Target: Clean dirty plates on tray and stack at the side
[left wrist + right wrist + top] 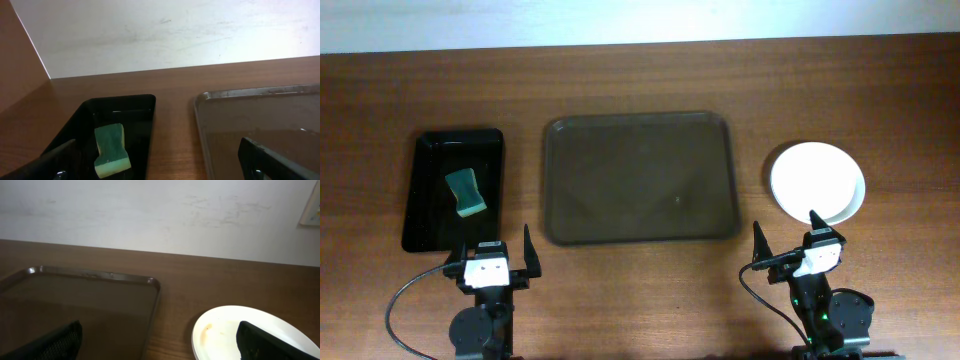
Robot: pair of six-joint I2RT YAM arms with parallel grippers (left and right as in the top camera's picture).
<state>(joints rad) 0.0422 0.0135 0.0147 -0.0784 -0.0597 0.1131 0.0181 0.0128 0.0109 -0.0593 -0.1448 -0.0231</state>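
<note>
The large dark brown tray (640,180) lies in the middle of the table with nothing on it; it also shows in the left wrist view (260,120) and the right wrist view (85,300). White plates (817,183) sit stacked on the table right of the tray. In the right wrist view the top plate (225,330) has a thin brown smear. My left gripper (492,258) is open and empty near the front edge, left of centre. My right gripper (788,240) is open and empty just in front of the plate stack.
A smaller glossy black tray (430,190) stands left of the brown tray and holds a green sponge (467,191), which also shows in the left wrist view (111,150). A white wall runs along the back of the table.
</note>
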